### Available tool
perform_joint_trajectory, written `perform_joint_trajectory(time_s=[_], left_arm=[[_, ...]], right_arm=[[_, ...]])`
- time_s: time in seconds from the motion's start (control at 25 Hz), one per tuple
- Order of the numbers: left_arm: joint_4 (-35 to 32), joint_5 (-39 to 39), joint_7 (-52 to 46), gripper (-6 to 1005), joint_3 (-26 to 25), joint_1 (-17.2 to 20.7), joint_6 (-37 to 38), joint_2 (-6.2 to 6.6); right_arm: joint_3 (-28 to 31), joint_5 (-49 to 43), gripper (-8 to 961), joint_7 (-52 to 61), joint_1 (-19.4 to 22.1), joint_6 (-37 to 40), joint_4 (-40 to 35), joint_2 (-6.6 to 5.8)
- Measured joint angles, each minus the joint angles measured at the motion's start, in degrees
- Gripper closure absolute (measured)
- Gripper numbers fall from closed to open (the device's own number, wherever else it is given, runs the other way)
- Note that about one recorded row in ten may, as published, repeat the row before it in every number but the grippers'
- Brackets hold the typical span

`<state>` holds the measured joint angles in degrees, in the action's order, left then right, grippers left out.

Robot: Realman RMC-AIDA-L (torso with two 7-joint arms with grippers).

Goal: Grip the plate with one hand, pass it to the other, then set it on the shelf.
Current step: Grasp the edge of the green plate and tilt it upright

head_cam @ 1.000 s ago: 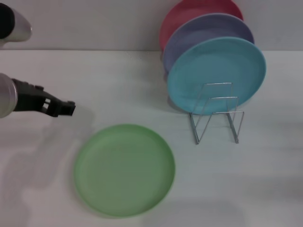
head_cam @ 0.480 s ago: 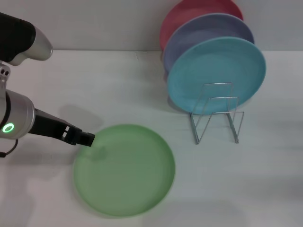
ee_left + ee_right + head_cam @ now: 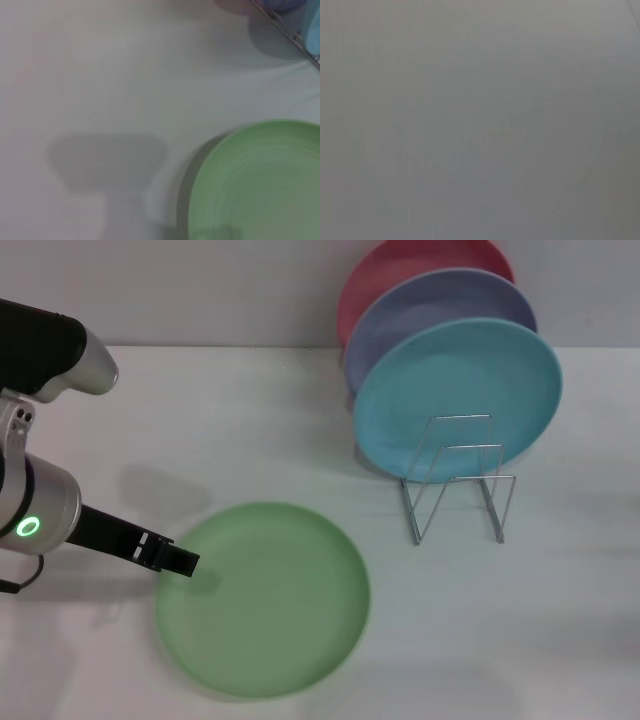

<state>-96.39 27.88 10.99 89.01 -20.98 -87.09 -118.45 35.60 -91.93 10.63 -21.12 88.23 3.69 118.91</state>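
Light green and flat on the white surface (image 3: 250, 410), the plate (image 3: 263, 598) lies near the wire shelf (image 3: 458, 480). Over the last second the left claw (image 3: 182, 562) has swung in from open surface to the plate's left rim; its opening I cannot tell. It seems grasping comes next.

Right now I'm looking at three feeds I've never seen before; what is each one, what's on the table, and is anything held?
The wide picture comes from the robot's head, looking down at a white table. The left gripper sits at the far-left rim of the light green plate, which lies flat; nothing is held. Behind stands the wire rack with turquoise, lavender and pink plates. The second feed is the left wrist camera, showing the same plate. The third, the right wrist's, shows only grey; that arm is out of sight.
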Motion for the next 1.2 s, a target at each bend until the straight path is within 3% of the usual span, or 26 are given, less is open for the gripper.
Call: perform_joint_trajectory(time_s=[0.6,1.2], left_arm=[[8.5,-0.1,-1.7,232,-0.3,-4.0,1.2,-0.02],[13.5,-0.5,-1.4,236,-0.2,-5.5,3.2,0.07]], right_arm=[[0.0,0.0,219,0.1,-0.1,0.6,-0.3,-0.03],[0.0,-0.1,220,0.1,-0.2,0.3,-0.4,-0.17]])
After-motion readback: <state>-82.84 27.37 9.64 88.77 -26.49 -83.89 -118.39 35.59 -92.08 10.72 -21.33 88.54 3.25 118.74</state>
